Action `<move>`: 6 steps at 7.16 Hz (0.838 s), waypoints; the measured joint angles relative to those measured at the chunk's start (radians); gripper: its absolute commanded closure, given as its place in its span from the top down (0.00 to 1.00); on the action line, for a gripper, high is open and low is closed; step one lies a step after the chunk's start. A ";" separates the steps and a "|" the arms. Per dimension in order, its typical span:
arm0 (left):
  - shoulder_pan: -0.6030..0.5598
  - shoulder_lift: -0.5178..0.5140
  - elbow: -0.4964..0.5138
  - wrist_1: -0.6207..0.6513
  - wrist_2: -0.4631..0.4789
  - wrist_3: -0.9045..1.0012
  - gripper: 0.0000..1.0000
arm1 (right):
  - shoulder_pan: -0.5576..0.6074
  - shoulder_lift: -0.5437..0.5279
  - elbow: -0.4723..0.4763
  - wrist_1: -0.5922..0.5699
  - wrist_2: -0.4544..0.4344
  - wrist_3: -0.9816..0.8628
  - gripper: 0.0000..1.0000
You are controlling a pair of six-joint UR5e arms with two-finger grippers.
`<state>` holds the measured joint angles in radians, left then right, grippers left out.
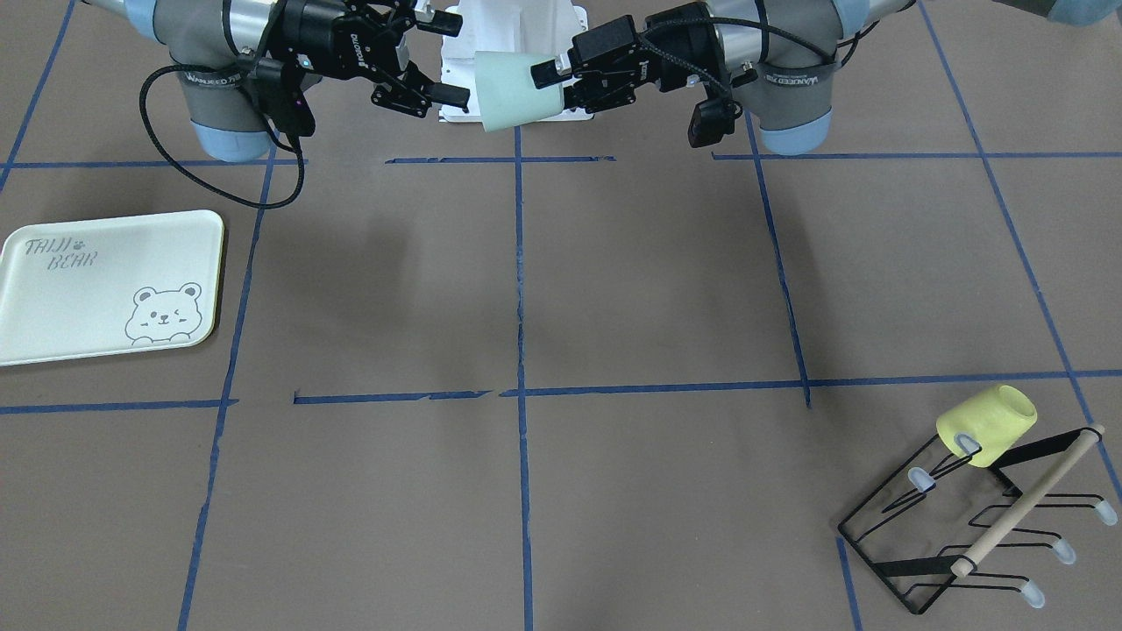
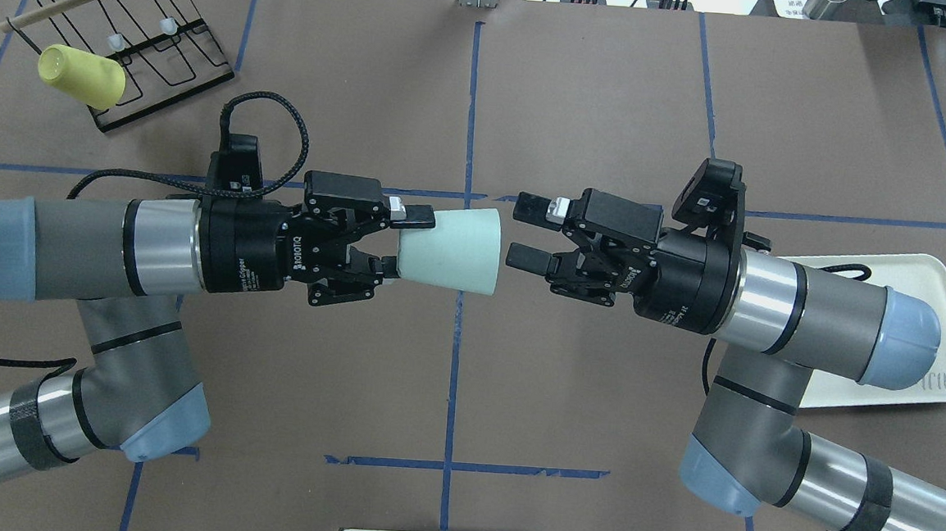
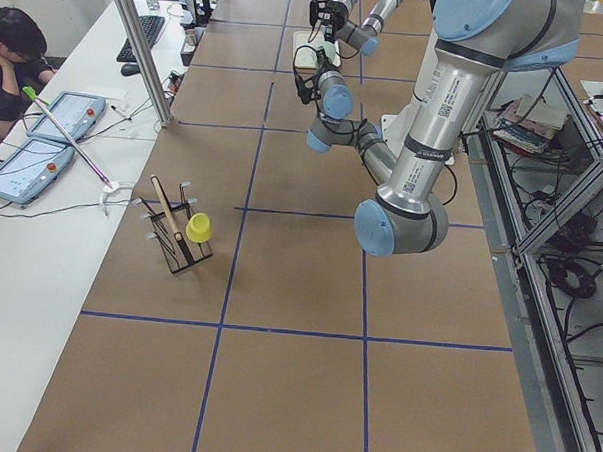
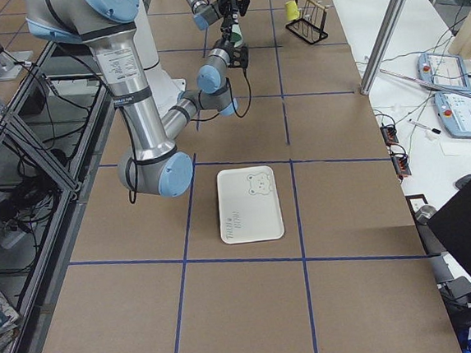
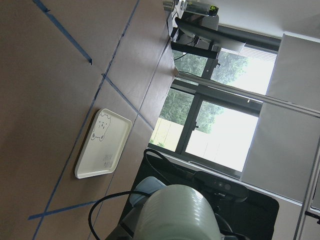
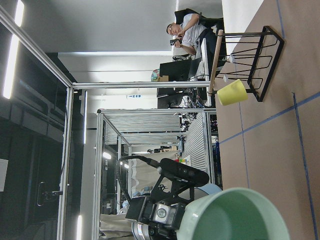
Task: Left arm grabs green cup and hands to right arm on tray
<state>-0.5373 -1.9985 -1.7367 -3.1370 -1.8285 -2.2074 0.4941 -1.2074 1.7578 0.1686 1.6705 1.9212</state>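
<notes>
Above brown table [image 2: 598, 101], left end effector [image 2: 400, 240] clamps green cup [image 2: 453, 248] sideways; right end effector [image 2: 524, 232] gapes beside its rim.

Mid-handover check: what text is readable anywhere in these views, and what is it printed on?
"TAIJI BEAR": on the tray.
"ROBOTIQ": on the body of the left gripper.
Band lettering on the left arm and the right arm: too blurred to read.

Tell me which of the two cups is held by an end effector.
The green cup, gripped at its narrow end by the left end effector. The yellow cup hangs on the black wire rack, untouched.
</notes>
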 measured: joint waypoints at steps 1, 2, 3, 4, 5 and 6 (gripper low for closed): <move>0.000 -0.002 0.004 0.000 0.000 0.000 0.34 | -0.007 0.015 -0.002 -0.006 0.000 0.001 0.99; 0.000 -0.004 0.006 0.000 0.000 0.000 0.34 | -0.012 0.028 -0.004 -0.014 0.000 0.002 0.97; 0.001 -0.006 0.007 0.001 0.000 0.000 0.34 | -0.015 0.034 -0.005 -0.020 0.000 0.002 0.95; 0.003 -0.008 0.008 0.000 0.000 -0.001 0.34 | -0.016 0.037 -0.007 -0.025 -0.001 0.002 0.94; 0.006 -0.009 0.007 0.000 0.000 -0.001 0.34 | -0.017 0.037 -0.008 -0.032 -0.001 0.002 0.93; 0.009 -0.011 0.006 0.000 0.000 -0.001 0.34 | -0.017 0.038 -0.009 -0.041 -0.001 0.002 0.88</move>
<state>-0.5280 -2.0090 -1.7308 -3.1369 -1.8285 -2.2089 0.4772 -1.1694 1.7493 0.1271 1.6697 1.9236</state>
